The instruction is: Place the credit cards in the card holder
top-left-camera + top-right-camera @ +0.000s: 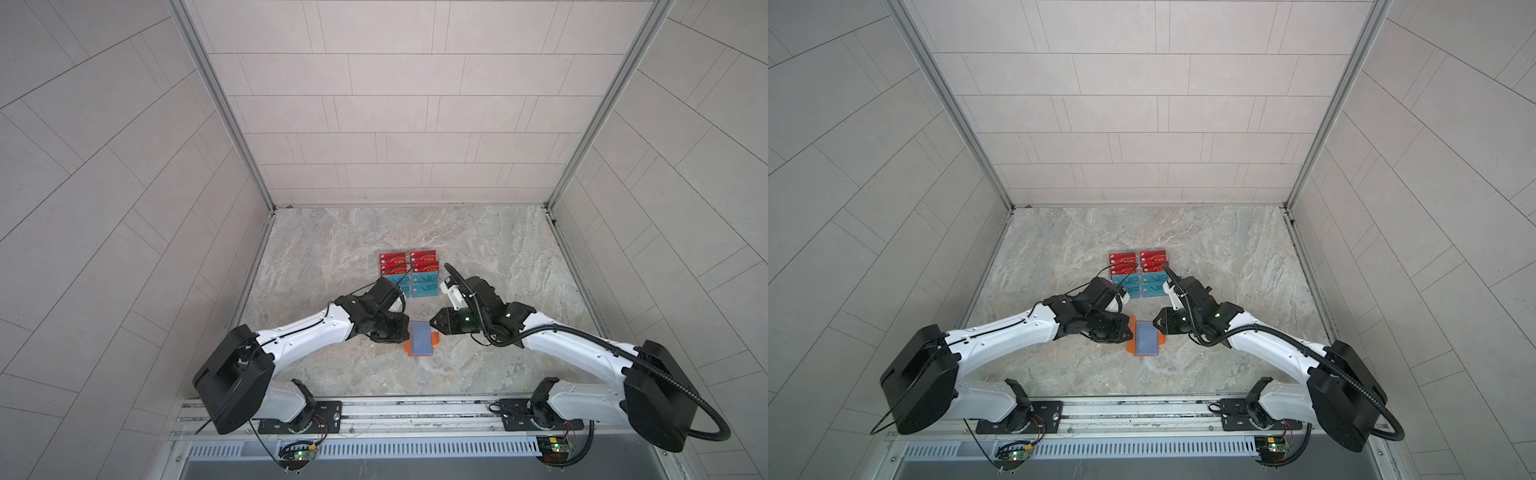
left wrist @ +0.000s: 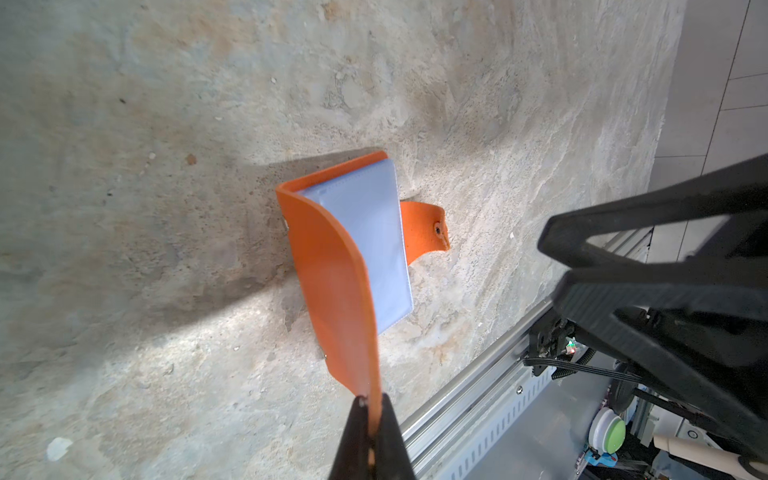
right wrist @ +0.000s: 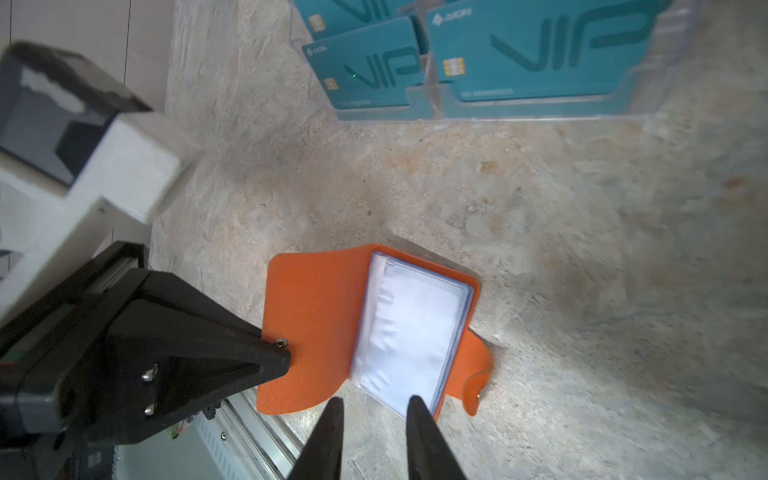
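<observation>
White arm links point(image 1: 307, 330) with black joints point(image 1: 374, 320), a ribbed black cable point(image 1: 582, 331), silver screws point(image 3: 150, 374) on the left claw point(image 3: 284, 357)

Soft light is filling both top views, wall tiles point(image 1: 83, 166) bowing at the edges. The card holder point(image 2: 332, 282) is casting a dark shadow across the table point(image 2: 124, 124); the right wrist view's margins are blurring.

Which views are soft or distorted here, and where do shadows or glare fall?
Both top views: wall tiles bow from the wide angle, light even, credit cards tiny. Left wrist view: card holder sharp, dark shadow on the table. Right wrist view: clear sleeves washed out by glare, left arm's white housing out of focus, teal cards readable.
</observation>
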{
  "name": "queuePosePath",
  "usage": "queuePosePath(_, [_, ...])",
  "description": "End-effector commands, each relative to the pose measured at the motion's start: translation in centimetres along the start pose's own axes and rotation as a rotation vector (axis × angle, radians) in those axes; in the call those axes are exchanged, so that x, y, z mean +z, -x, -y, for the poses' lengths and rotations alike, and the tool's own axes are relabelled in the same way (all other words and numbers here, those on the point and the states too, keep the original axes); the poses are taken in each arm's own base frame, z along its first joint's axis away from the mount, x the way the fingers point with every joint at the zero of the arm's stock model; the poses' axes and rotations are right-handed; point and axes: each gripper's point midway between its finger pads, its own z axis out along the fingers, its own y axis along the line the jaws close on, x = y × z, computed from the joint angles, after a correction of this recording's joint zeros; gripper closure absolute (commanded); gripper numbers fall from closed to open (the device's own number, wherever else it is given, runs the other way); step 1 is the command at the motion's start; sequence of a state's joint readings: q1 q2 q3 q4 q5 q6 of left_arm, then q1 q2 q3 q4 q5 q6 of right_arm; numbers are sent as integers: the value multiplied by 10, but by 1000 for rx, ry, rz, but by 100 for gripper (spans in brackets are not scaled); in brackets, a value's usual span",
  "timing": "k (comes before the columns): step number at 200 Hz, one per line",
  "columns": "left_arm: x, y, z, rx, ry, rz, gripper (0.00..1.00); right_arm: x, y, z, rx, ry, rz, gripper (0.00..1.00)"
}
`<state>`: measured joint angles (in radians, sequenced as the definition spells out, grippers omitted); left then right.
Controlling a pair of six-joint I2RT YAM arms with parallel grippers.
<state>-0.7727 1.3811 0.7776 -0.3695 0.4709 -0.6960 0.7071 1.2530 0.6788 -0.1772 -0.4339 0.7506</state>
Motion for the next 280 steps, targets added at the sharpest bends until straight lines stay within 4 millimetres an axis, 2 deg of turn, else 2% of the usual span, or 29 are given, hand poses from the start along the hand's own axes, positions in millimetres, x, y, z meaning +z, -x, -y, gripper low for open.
queuePosePath(1, [3, -4, -15, 9, 17, -10, 99, 17, -1, -5, -7, -5, -17, 77])
queuePosePath(31, [-2, -10, -36, -23, 33, -5, 96, 40, -12, -11, -23, -1, -67, 80])
queuePosePath(59, [3, -18, -41, -15, 33, -42, 97, 54, -18, -11, -33, 1, -96, 82])
queuePosePath(92, [4, -22, -54, -16, 71, -63, 96, 62, -27, 1, -40, -41, -133, 84])
queuePosePath(114, [2, -22, -70, -15, 139, -54, 95, 66, -33, 13, -50, -83, -152, 86])
queuePosePath(134, [7, -25, -79, -23, 169, -60, 87, 71, -39, 21, -49, -106, -173, 87])
queuePosePath(160, [12, -27, -85, -52, 173, -45, 77, 75, -42, 23, -46, -105, -186, 89])
queuePosePath(187, [-2, -19, -93, -98, 232, 48, 68, 74, -43, 24, -42, -113, -188, 89])
queuePosePath(198, [-11, -9, -86, -117, 207, 118, 65, 73, -43, 23, -42, -113, -186, 89])
queuePosePath(220, [-35, 5, -65, -127, 171, 220, 64, 72, -44, 22, -43, -115, -188, 89])
queuePosePath(241, [-59, 17, -36, -127, 78, 310, 65, 71, -43, 21, -43, -118, -182, 89])
queuePosePath(262, [-69, 26, -5, -149, -83, 348, 64, 71, -43, 21, -41, -116, -181, 89])
queuePosePath(280, [-66, 29, 14, -145, -178, 325, 65, 71, -42, 19, -42, -109, -176, 89])
